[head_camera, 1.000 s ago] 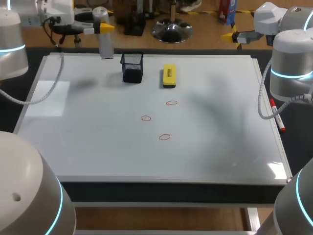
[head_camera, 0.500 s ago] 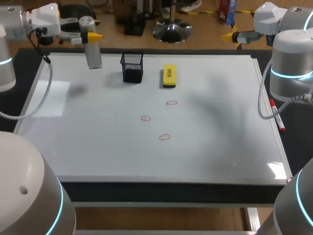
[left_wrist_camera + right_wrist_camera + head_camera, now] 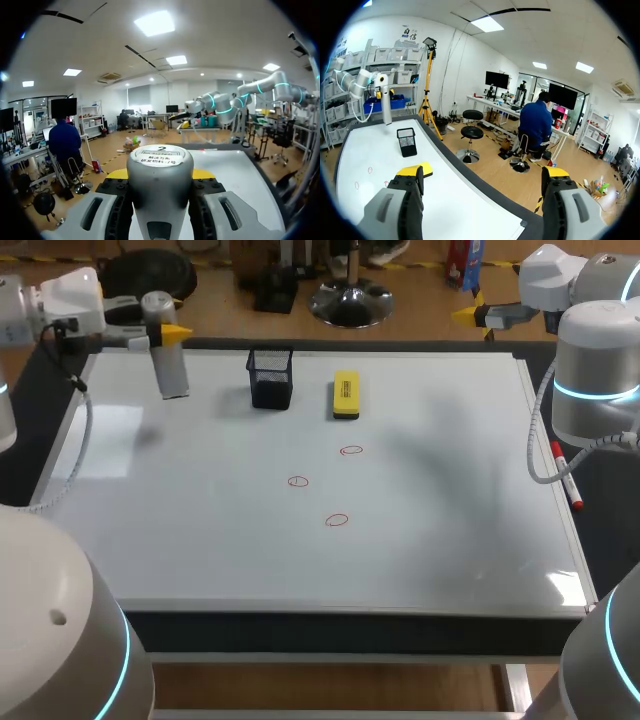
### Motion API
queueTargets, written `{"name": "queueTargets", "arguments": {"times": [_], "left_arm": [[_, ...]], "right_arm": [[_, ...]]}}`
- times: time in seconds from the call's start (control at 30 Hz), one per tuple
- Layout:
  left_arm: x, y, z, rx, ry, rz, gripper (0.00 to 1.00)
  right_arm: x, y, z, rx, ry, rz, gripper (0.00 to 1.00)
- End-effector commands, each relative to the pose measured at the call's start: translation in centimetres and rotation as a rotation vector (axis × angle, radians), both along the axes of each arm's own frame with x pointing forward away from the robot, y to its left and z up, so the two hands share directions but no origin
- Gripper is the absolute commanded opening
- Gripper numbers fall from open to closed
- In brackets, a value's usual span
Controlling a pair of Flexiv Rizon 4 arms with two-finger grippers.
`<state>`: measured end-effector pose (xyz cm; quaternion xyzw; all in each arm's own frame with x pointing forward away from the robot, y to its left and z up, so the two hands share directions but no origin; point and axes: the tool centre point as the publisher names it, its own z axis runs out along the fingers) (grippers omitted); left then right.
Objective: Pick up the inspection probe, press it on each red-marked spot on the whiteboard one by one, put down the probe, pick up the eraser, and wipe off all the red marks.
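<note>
Probe (image 3: 168,365) hangs upright in my left gripper (image 3: 160,333), its fingers closed on the grey body from both sides, over the far left corner of the whiteboard (image 3: 200,540). The tip looks clear of the board, though I can't be sure from above. My right gripper (image 3: 485,175) sits beyond the far right corner, fingers spread wide, nothing between them. Yellow eraser (image 3: 345,396) lies near the black mesh holder (image 3: 271,380). Three red marks (image 3: 298,481) mid-board.
</note>
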<state>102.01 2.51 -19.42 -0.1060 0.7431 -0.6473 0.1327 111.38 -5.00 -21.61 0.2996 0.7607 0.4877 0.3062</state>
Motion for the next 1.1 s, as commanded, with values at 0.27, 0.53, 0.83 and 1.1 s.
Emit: {"name": "queueTargets", "arguments": {"times": [0.27, 0.53, 0.83, 1.1], "left_arm": [[-1.3, 1.1, -0.5, 0.008, 0.005, 0.072, 0.00], [-1.4, 1.5, -0.7, 0.013, 0.010, 0.096, 0.00], [-1.4, 1.5, -0.7, 0.013, 0.010, 0.096, 0.00], [-1.4, 1.5, -0.7, 0.013, 0.010, 0.096, 0.00]], "right_arm": [[0.0, 0.0, 0.0, 0.000, 0.000, 0.000, 1.00], [0.0, 0.0, 0.0, 0.000, 0.000, 0.000, 1.00], [0.0, 0.0, 0.0, 0.000, 0.000, 0.000, 1.00], [0.4, 0.3, -0.2, -0.043, 0.020, 0.019, 1.00]]}}
